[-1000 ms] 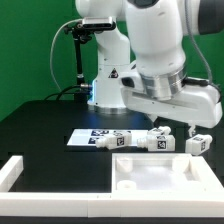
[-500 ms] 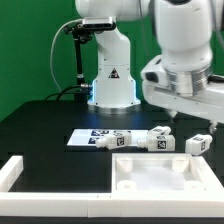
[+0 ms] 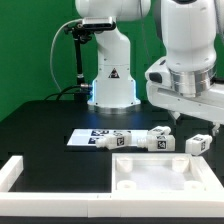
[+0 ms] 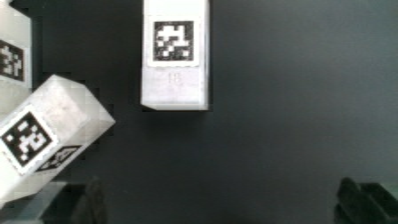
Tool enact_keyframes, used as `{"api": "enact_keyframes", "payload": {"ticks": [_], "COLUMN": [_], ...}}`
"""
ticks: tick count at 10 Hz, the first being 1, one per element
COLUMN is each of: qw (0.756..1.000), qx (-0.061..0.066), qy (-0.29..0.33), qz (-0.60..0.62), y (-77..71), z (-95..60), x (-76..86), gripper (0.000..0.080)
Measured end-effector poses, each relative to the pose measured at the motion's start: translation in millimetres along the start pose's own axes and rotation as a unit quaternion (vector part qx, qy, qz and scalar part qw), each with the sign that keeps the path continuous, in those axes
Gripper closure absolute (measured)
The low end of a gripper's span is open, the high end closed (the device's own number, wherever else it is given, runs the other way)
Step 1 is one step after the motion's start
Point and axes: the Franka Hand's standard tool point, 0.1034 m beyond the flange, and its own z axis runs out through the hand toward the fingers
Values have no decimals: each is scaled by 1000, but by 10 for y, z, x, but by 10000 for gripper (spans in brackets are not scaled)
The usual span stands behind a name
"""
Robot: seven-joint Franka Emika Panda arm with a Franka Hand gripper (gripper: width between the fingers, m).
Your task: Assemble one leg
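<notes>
Four white tagged legs lie on the black table in the exterior view: one (image 3: 127, 140) by the marker board, two (image 3: 158, 140) beside it, and one (image 3: 198, 143) apart at the exterior view's right. My gripper (image 3: 179, 118) hangs above the table near the rightmost leg, touching none. In the wrist view a leg (image 4: 176, 55) lies lengthwise ahead, a second leg (image 4: 45, 130) lies tilted beside it, and the edge of a third (image 4: 9, 50) shows. My gripper (image 4: 217, 205) is open and empty, its dark fingertips (image 4: 71, 203) wide apart over bare table.
The large white tabletop slab (image 3: 160, 178) lies at the front, just in front of the legs. The marker board (image 3: 92, 138) lies flat to the exterior view's left of them. A white border frame (image 3: 14, 172) stands at the front left. The robot base (image 3: 112, 85) is behind.
The arm has swung to the exterior view's right, from above the two middle legs to near the rightmost leg. The legs and the slab have not moved.
</notes>
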Motion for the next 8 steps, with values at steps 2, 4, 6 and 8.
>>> {"api": "enact_keyframes", "payload": {"ticks": [2, 4, 6, 8], "qw": [997, 991, 984, 972], "qx": [56, 54, 27, 18], "qy": [-49, -115, -165, -231], "qz": [2, -39, -52, -41], "y": [114, 265, 335, 442], "z": [103, 62, 45, 70], "x": [68, 55, 104, 118], "gripper": [150, 150, 150, 150]}}
